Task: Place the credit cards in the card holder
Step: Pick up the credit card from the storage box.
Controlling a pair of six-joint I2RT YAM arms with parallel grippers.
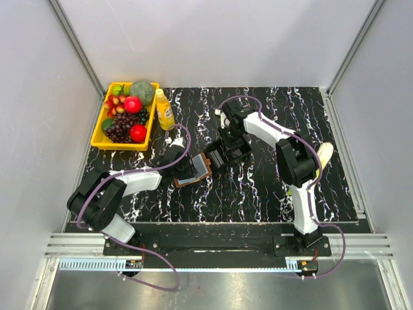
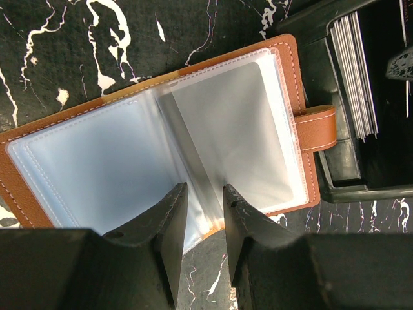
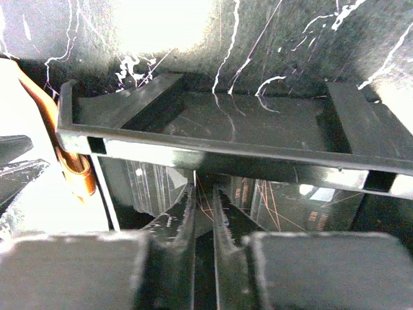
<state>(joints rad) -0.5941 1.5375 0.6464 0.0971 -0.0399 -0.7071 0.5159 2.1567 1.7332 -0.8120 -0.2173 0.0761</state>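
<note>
The brown card holder (image 2: pixel 293 71) lies open on the black marbled table, its clear sleeves facing up; in the top view the card holder (image 1: pixel 191 179) sits mid-table. My left gripper (image 2: pixel 205 194) is open, its jaws straddling the near edge of a raised sleeve. Right of it stands a black tray (image 2: pixel 342 171) with credit cards (image 2: pixel 352 71) on edge. My right gripper (image 3: pixel 203 187) reaches down into the tray (image 3: pixel 226 152) among the cards (image 3: pixel 284 206). Its jaws stand close together with a slim gap, and a card's edge shows at the tips.
A yellow basket (image 1: pixel 97 139) of fruit sits at the back left with a yellow bottle (image 1: pixel 164 108) beside it. A pale banana-like object (image 1: pixel 324 155) lies at the right. Grey walls enclose the table on three sides.
</note>
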